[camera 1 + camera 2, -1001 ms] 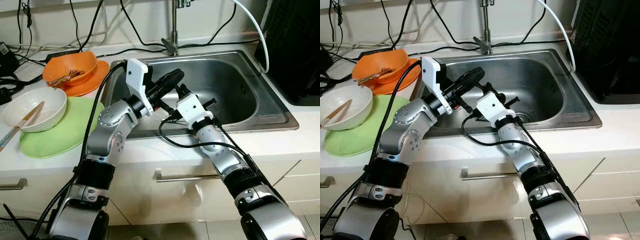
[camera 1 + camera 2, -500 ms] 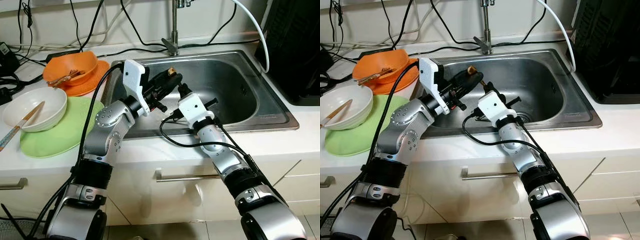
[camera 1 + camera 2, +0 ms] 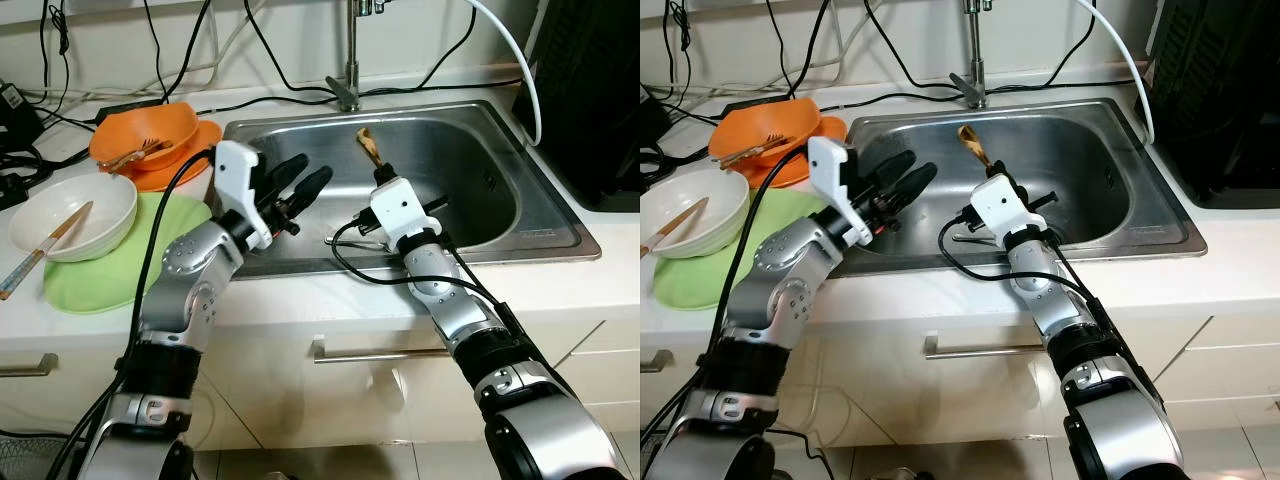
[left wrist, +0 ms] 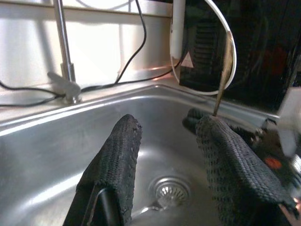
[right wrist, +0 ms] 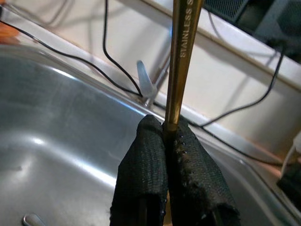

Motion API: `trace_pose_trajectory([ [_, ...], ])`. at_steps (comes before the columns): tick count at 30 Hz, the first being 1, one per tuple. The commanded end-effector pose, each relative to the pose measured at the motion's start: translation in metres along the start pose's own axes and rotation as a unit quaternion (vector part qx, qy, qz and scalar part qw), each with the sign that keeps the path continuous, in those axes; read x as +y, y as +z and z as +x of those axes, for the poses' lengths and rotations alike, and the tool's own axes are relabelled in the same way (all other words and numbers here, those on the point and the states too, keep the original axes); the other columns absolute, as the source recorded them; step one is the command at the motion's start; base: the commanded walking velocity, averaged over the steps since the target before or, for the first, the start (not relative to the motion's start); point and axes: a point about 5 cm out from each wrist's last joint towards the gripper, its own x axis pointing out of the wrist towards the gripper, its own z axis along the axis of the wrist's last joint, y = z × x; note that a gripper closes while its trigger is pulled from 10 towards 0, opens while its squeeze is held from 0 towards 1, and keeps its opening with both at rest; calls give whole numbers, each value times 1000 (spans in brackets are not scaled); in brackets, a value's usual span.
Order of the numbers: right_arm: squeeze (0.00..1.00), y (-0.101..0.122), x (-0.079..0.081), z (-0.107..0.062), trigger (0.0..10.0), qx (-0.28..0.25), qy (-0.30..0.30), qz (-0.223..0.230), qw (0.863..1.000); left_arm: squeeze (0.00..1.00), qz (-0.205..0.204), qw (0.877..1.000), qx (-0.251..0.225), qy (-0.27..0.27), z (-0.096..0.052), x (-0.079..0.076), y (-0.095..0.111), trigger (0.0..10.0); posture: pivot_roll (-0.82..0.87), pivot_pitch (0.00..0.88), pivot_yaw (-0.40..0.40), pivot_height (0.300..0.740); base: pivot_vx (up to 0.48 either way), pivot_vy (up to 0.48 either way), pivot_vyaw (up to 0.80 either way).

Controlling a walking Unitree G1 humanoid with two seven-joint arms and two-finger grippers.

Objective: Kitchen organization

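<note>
The right pincer (image 3: 377, 172) is reaching over the stainless sink (image 3: 480, 130) with its two black fingers (image 5: 155, 174) pressed together on the shaft of a gold-coloured stainless utensil (image 3: 368, 146), which is standing up out of the grip and tilting a little toward the back of the basin, near the tap (image 3: 347, 60). In the right wrist view the word "STAINLESS" is showing on the shaft as it is rising from between the fingertips. The left pincer (image 3: 300, 183) is hovering over the sink's left edge with its fingers (image 4: 117, 160) spread apart and gripping nothing; its wrist view is looking between them down at the drain strainer (image 4: 170, 190) and at a second piece of cutlery lying on the basin floor beside it. The two pincers are sitting near each other but not touching. On the worktop (image 3: 560, 280) to the left of the sink, an orange bowl (image 3: 150, 130) holding a fork is resting on an orange plate (image 3: 195, 160), and a white bowl (image 3: 75, 215) with chopsticks (image 3: 40, 250) leaning out of it is sitting on a green plate (image 3: 110, 275). Black cables are trailing along the wall behind the sink, and a white hose (image 3: 510, 50) is curving down at the right.
</note>
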Motion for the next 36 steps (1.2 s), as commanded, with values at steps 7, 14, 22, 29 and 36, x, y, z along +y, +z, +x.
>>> trace_pose_trajectory([
  [7,0,-15,-16,5,10000,66,-33,21,997,0,5,999,24,28,-16,7,-5,10000,162,27,133,740,0,0,0],
  [14,0,-14,-24,13,10000,91,-40,58,993,0,9,996,80,29,-28,0,-25,10000,166,26,129,740,0,0,0],
  [22,0,-8,-17,19,10000,91,-22,71,993,0,16,985,172,9,-44,-9,-54,10000,174,7,126,740,0,0,0],
  [29,0,-7,-12,20,10000,95,-10,77,992,0,15,983,183,19,-46,-10,-59,10000,171,0,122,740,0,0,0],
  [36,0,-9,-10,20,10000,102,-2,79,992,0,11,983,182,13,-43,-15,-60,10000,167,0,120,740,0,0,0],
])
